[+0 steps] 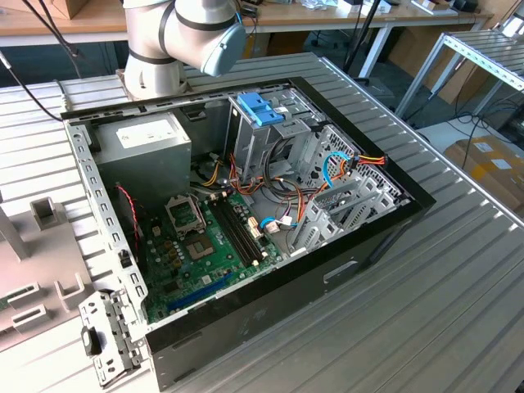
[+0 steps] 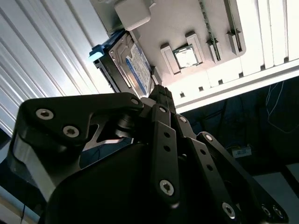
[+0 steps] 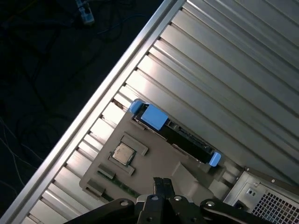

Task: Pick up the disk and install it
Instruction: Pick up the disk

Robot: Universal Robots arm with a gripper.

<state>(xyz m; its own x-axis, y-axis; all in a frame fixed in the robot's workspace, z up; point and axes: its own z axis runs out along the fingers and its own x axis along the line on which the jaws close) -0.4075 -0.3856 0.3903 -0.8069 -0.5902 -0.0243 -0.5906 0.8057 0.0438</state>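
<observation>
The disk [image 3: 183, 136] stands on edge in a slot of a pale grey holder [image 3: 154, 164] on the ribbed metal table. It has a dark body, a bright blue end tab [image 3: 152, 116] and a blue rail end [image 3: 214, 159]. In the second wrist view the disk [image 2: 133, 65] shows its labelled face and a blue corner. My gripper [image 3: 162, 182] hangs above the holder, a short way from the disk and apart from it. Its black fingertips [image 2: 161, 91] are shut together with nothing between them.
A square chip [image 3: 124, 153] lies in a pocket of the holder. The table edge [image 3: 117, 74] runs close by, with dark floor beyond. An open computer case [image 1: 385, 225] sits mid-table with a drive cage and pale-blue latch [image 1: 260, 108]. The arm base [image 1: 155, 74] stands behind it.
</observation>
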